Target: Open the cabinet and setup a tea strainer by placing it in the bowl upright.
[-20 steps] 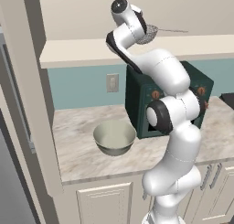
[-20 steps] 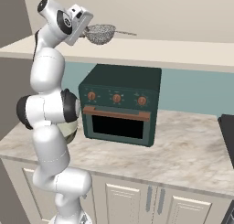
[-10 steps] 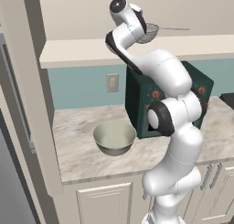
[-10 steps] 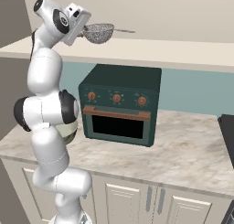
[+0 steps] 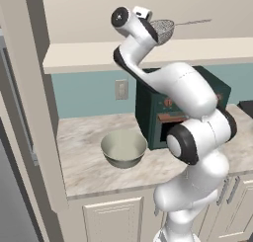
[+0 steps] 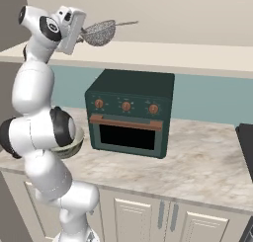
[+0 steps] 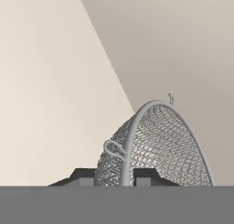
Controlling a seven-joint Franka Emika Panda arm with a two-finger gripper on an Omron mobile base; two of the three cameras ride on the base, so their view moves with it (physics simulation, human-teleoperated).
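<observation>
Carrying the tea strainer clear of the cabinet

Our gripper [image 7: 116,175], clamped on the tea strainer [image 5: 163,29] near the frame's top, has lately drawn back and tilted; we judge lowering remains, toward the bowl [image 5: 123,148] at lower centre on the counter [image 5: 81,157].

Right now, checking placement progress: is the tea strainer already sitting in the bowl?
No, the hand holds the tea strainer high above the bowl.

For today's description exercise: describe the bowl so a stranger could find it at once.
Start at the dark green toaster oven on the marble counter. Just left of it sits the bowl, wide, round, pale grey-beige and smooth, unlike the silver mesh tea strainer held high above.
</observation>
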